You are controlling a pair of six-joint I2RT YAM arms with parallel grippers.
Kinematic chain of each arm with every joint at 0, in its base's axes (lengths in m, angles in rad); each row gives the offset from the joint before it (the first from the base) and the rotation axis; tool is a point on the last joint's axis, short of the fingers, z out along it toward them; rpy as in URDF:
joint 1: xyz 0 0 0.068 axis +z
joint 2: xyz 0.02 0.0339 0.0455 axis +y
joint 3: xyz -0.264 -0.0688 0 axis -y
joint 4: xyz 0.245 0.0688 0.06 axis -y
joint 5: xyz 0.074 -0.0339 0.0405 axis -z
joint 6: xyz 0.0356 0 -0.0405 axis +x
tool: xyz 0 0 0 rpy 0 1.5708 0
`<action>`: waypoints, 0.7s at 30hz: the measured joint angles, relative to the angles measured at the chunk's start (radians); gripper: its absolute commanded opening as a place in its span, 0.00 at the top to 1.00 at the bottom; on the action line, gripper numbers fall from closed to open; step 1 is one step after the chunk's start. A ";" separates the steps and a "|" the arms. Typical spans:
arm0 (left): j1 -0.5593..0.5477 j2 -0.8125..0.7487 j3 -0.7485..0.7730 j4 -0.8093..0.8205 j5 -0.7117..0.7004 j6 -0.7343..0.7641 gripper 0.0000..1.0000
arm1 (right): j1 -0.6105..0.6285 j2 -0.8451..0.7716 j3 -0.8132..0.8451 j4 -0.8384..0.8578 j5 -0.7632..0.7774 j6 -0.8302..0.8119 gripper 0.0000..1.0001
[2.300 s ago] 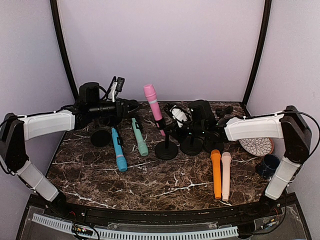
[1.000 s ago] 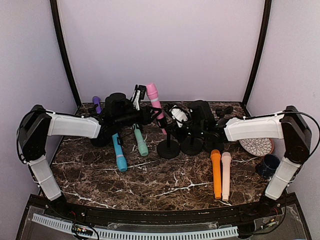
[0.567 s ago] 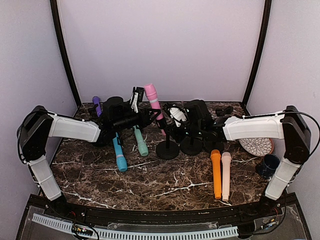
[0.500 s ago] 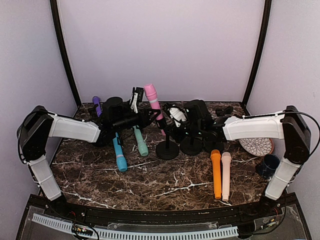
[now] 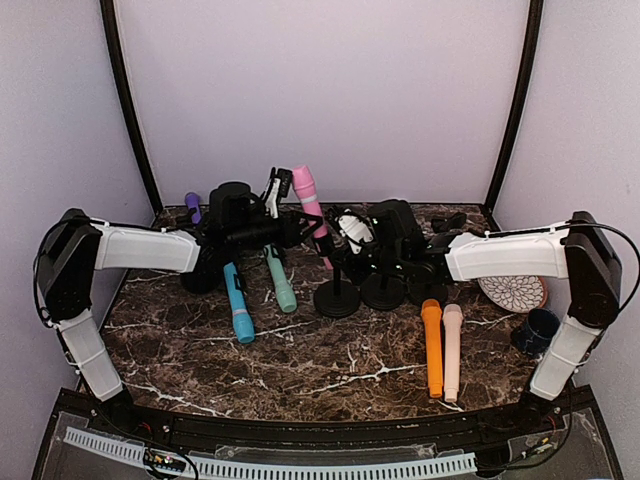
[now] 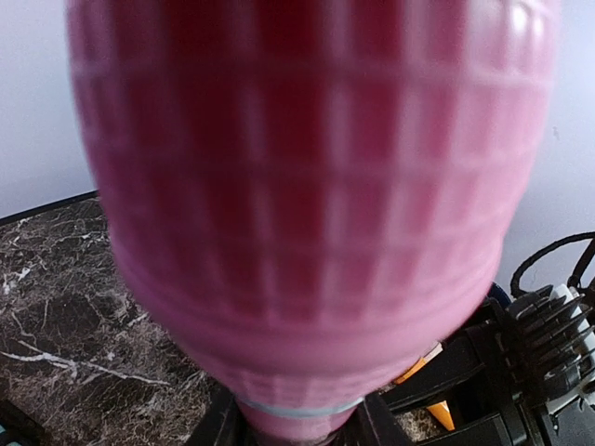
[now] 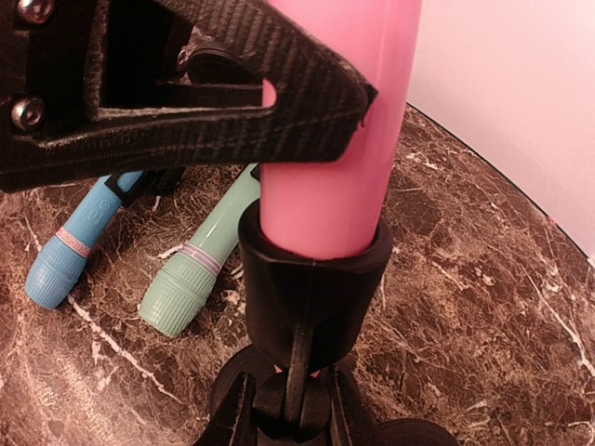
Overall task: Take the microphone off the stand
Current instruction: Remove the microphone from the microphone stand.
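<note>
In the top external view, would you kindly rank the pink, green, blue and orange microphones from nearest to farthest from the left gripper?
From the left gripper:
1. Pink microphone: in its grip, back centre.
2. Green microphone: lying just in front of the gripper.
3. Blue microphone: lying left of the green one, farther forward.
4. Orange microphone: front right, on the other arm's side.
</note>
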 measured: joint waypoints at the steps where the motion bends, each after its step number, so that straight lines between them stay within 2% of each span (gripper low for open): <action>1: 0.004 0.000 0.006 -0.013 0.008 -0.003 1.00 | 0.000 0.000 0.000 0.002 0.002 -0.001 1.00; 9: 0.015 0.000 0.006 -0.013 0.044 0.006 1.00 | 0.005 0.000 0.000 0.005 0.018 0.017 1.00; 16: 0.034 -0.018 -0.142 0.230 0.088 0.043 1.00 | 0.019 0.027 0.043 -0.031 0.010 0.034 1.00; 21: 0.043 -0.028 -0.177 0.282 0.097 0.061 1.00 | 0.025 0.046 0.066 -0.039 -0.004 0.041 1.00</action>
